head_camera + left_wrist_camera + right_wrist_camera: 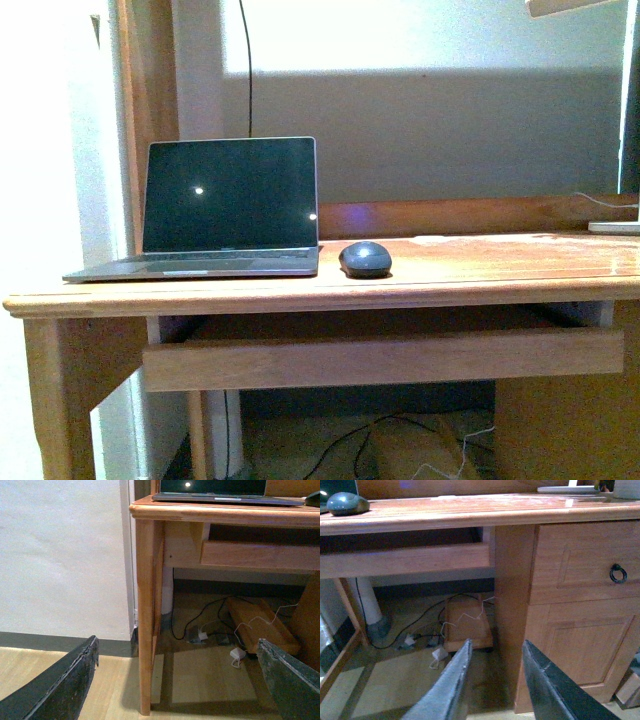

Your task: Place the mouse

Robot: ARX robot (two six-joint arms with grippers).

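The dark grey domed mouse (365,259) rests on the wooden desk (480,285), just right of the laptop (225,205). In the right wrist view the mouse (347,503) sits on the desk top, far from my right gripper (495,652). That gripper is open and empty, held low in front of the desk's drawer cabinet. My left gripper (177,647) is open wide and empty, low near the floor by the desk's left leg (147,615). Only an edge of the mouse (314,499) shows in the left wrist view. Neither arm appears in the front view.
The laptop stands open with a dark screen at the desk's left. A pull-out shelf (380,358) hangs under the desk top. Cables and a wooden box (466,622) lie on the floor beneath. A drawer with a ring handle (618,573) is at the right.
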